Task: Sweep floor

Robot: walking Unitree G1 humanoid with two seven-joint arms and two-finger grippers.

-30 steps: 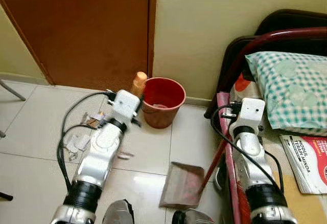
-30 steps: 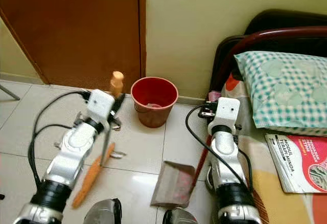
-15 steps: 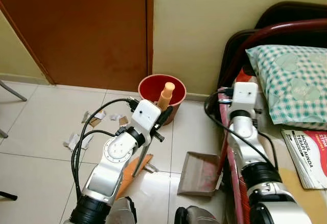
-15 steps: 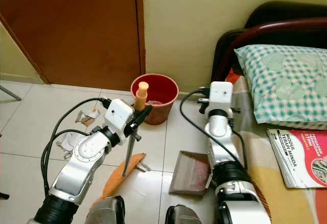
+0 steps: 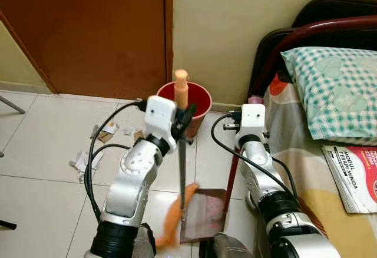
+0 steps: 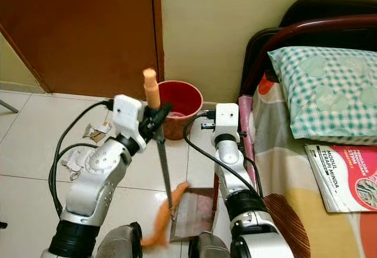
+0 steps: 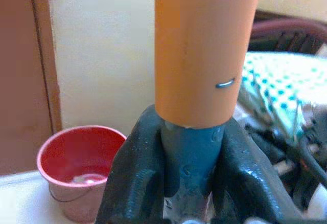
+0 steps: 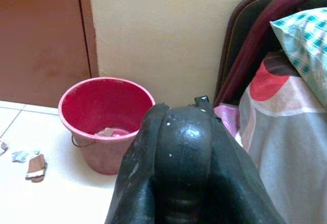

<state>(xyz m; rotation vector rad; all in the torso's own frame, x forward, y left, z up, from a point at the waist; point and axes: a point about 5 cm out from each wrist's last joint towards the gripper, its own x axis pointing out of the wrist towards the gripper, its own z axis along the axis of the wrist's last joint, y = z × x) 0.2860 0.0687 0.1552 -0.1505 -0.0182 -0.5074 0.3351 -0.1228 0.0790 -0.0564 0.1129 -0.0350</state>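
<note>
Below the left gripper [image 5: 184, 119], which in the eye views is clamped on the near-upright broom [image 5: 181, 152], the orange bristles brush the dustpan [image 5: 203, 214] that the right gripper [image 6: 217, 129] holds by its red handle, while paper scraps [image 5: 94, 149] lie well off to its left, so I judge most of the sweeping is left. In the left wrist view the fingers [image 7: 134, 173] pinch the shaft under its orange grip. In the right wrist view the fingers are closed tight around the dark handle end, with the red bucket [image 8: 106, 121] beyond them holding a little debris.
</note>
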